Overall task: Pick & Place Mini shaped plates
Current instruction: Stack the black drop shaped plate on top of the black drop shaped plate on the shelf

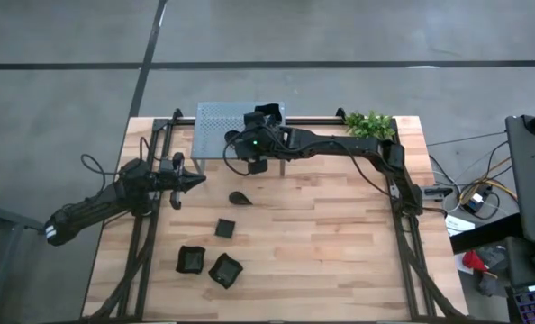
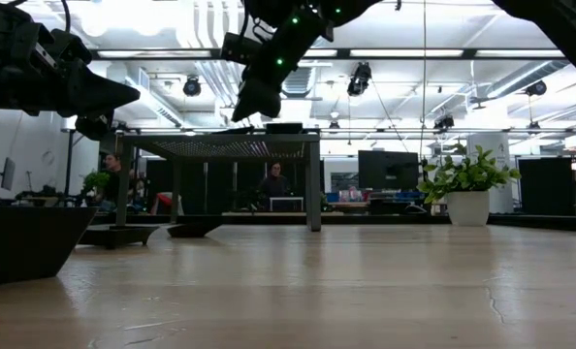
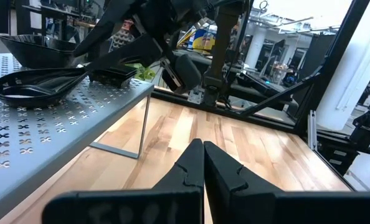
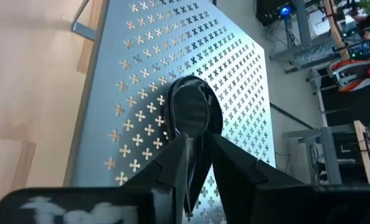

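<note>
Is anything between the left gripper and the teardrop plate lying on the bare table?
Nothing visible. In the high view the left gripper, shut, points across bare wood toward the teardrop plate. The right gripper is off over the perforated shelf, not in that path.

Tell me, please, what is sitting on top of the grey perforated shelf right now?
On the perforated shelf lie a leaf-shaped black dish, a small square dish and a deeper dish. The right gripper, above the leaf dish, covers its tip.

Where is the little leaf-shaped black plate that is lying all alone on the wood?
In the high view the leaf-shaped plate lies mid-table, just in front of the grey shelf, with a small square plate next nearest.
</note>
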`<state>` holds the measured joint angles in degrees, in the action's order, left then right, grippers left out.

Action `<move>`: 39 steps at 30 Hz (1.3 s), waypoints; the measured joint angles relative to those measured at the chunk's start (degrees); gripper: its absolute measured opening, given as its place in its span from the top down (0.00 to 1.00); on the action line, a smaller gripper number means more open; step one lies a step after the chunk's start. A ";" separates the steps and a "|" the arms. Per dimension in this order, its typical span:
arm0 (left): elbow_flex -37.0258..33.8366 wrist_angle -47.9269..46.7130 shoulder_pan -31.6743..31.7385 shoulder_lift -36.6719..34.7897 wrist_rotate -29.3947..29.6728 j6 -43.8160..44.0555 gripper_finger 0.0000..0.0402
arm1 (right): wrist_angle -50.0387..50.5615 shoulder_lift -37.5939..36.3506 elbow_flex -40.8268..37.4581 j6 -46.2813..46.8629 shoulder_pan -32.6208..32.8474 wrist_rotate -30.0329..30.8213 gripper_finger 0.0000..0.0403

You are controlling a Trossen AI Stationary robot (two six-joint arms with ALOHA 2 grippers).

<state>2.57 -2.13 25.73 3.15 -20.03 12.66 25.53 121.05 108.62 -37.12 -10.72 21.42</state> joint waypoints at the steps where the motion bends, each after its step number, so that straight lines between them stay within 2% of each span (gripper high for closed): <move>1: -0.01 0.00 0.00 0.01 -0.01 0.01 0.99 | 0.59 -0.03 0.12 1.25 0.31 0.11 0.82; 16: 0.00 0.00 -0.01 0.01 0.00 -0.01 0.99 | 3.03 -0.13 0.50 9.08 10.12 -3.24 0.85; 19: 0.00 -0.01 -0.01 0.00 -0.02 -0.01 0.99 | 3.27 -0.13 0.23 12.84 11.04 -6.80 0.82; 24: 0.00 -0.01 -0.01 0.00 -0.01 0.00 0.99 | 3.36 -0.13 -1.51 18.91 12.63 -6.84 0.74; 30: -0.01 -0.01 0.00 0.00 0.00 -0.01 0.99 | -3.73 -0.02 -9.12 22.59 14.63 -7.96 0.72; 39: 0.00 0.00 0.01 -0.01 -0.01 -0.01 0.99 | -14.40 -0.02 -18.45 25.08 15.11 -8.10 0.75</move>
<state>2.57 -2.14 25.74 3.15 -20.04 12.65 11.13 121.03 90.17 -12.04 4.38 13.32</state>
